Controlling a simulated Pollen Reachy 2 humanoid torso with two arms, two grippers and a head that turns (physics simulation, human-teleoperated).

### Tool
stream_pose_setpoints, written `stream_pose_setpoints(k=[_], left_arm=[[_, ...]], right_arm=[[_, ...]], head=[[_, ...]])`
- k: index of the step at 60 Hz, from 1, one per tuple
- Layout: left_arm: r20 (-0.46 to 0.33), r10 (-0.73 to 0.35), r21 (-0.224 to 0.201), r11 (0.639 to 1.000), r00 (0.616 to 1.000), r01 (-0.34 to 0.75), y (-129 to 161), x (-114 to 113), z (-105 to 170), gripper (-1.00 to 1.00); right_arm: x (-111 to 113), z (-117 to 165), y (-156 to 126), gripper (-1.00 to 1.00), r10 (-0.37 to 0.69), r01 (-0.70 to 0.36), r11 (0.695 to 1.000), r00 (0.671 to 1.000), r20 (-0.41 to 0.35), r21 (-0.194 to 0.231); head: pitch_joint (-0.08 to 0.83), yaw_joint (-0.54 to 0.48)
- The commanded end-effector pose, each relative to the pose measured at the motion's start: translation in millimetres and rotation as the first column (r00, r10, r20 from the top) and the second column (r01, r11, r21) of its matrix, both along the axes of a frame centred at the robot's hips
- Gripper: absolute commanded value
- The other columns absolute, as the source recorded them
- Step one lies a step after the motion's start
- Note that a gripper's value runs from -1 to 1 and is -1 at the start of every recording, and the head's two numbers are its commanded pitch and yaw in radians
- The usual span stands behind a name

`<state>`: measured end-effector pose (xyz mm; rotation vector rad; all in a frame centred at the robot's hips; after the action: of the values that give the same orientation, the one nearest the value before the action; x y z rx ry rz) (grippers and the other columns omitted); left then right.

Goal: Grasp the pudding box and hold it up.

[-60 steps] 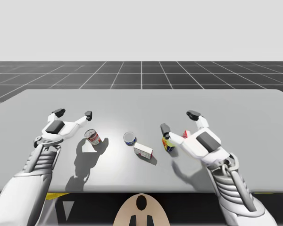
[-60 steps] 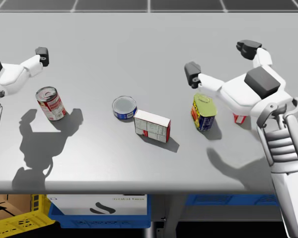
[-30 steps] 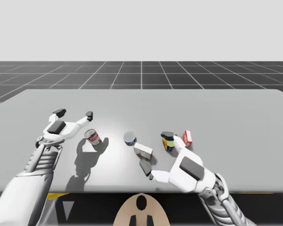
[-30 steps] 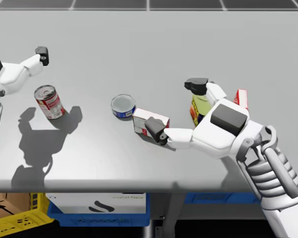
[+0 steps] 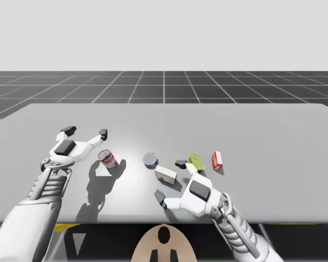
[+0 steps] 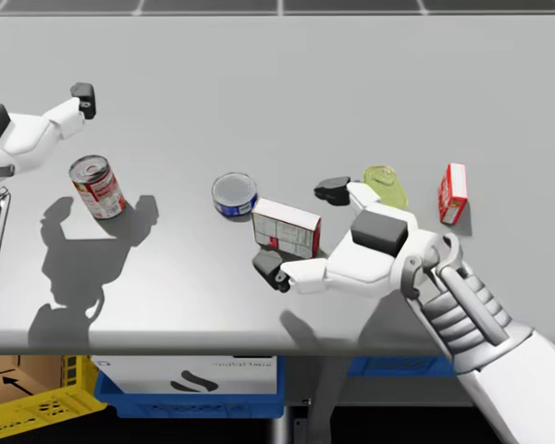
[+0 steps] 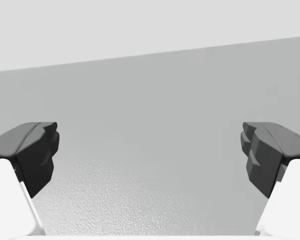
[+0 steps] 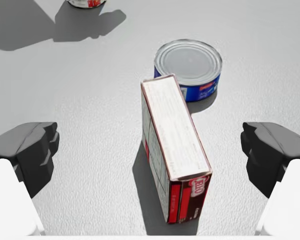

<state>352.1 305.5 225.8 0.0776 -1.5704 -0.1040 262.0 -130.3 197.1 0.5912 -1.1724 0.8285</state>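
The pudding box (image 6: 287, 227), white with red ends, lies on its long edge mid-table (image 5: 166, 174). My right gripper (image 6: 301, 229) is low over the table with its fingers spread wide, one on each side of the box. In the right wrist view the box (image 8: 172, 145) sits between the fingers (image 8: 32, 150) with a gap on both sides, so the right gripper (image 8: 150, 150) is open. It also straddles the box in the high view (image 5: 170, 180). My left gripper (image 5: 86, 131) hovers open at the far left (image 6: 32, 90), over bare table (image 7: 150, 155).
A flat blue can (image 6: 233, 194) stands just beyond the box (image 8: 190, 67). A red-and-white can (image 6: 97, 187) is at the left, just right of my left gripper. A yellow-green can (image 6: 386, 186) and a small red box (image 6: 452, 193) sit beyond my right hand. The table's front edge (image 6: 213, 347) is close.
My right arm has swung in from the right and dropped, bringing its open fingers around the pudding box. The yellow-green can has shifted slightly back. The left arm has held still.
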Motion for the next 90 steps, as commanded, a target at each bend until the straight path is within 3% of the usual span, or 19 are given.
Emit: stream_pose_setpoints(k=[1,22,29,31,34,35,39,47,71,80,90], left_arm=[[0.002,-0.001,0.000,1.000,1.000,0.001,0.0,-0.1,0.5,-1.00],[0.004,0.000,0.000,1.000,1.000,0.000,-0.1,-0.9,0.9,-1.00],[0.005,0.001,0.000,1.000,1.000,-0.001,-0.2,-0.8,0.9,-1.00],[0.005,0.001,0.000,1.000,1.000,-0.001,-0.2,-0.9,0.9,-1.00],[0.005,0.002,0.001,1.000,1.000,-0.002,-0.3,-1.0,0.8,-1.00],[0.005,0.002,0.001,1.000,1.000,-0.002,-0.4,-0.9,0.7,-1.00],[0.005,0.002,0.001,1.000,1.000,-0.002,-0.6,-0.9,0.6,-1.00],[0.007,0.006,0.001,1.000,1.000,-0.006,-0.7,-0.9,0.6,-1.00],[0.000,0.005,0.011,1.000,1.000,-0.005,-2.6,-0.2,-2.5,-1.00],[0.000,0.007,0.021,1.000,1.000,-0.007,-2.8,0.2,-3.4,-1.00],[0.003,0.011,0.022,1.000,1.000,-0.011,-2.7,0.7,-3.2,-1.00]], right_arm=[[12.3,-8.2,11.2,-1.00,0.002,-0.003,0.999,1.000,-0.028,-0.045],[30.1,-28.1,20.2,-1.00,-0.027,0.019,0.996,0.997,-0.079,-0.092],[29.0,-28.1,18.8,-1.00,-0.017,0.011,0.996,0.997,-0.075,-0.086],[27.9,-27.5,18.1,-0.79,-0.022,0.017,0.996,0.998,-0.066,-0.089],[27.3,-27.2,17.8,-0.11,-0.052,0.047,0.995,0.997,-0.057,-0.086],[26.6,-26.9,17.5,0.72,-0.053,0.048,0.995,0.997,-0.062,-0.088],[25.8,-26.5,16.5,0.96,-0.051,0.045,0.995,0.997,-0.064,-0.087],[22.4,-26.4,15.8,1.00,-0.034,0.028,0.996,0.996,-0.077,-0.086],[20.7,-26.4,15.1,0.98,-0.024,0.019,0.997,0.997,-0.070,-0.079],[19.1,-22.4,14.5,1.00,-0.017,0.013,0.998,0.998,-0.067,-0.069],[12.7,10.8,11.0,1.00,-0.014,0.014,1.000,0.999,-0.031,0.017]], head=[[0.743,0.01],[0.745,0.01],[0.743,0.01],[0.742,0.01],[0.742,0.01],[0.741,0.01],[0.736,0.01],[0.680,0.02],[0.349,0.05],[0.311,0.05],[0.303,0.04]])
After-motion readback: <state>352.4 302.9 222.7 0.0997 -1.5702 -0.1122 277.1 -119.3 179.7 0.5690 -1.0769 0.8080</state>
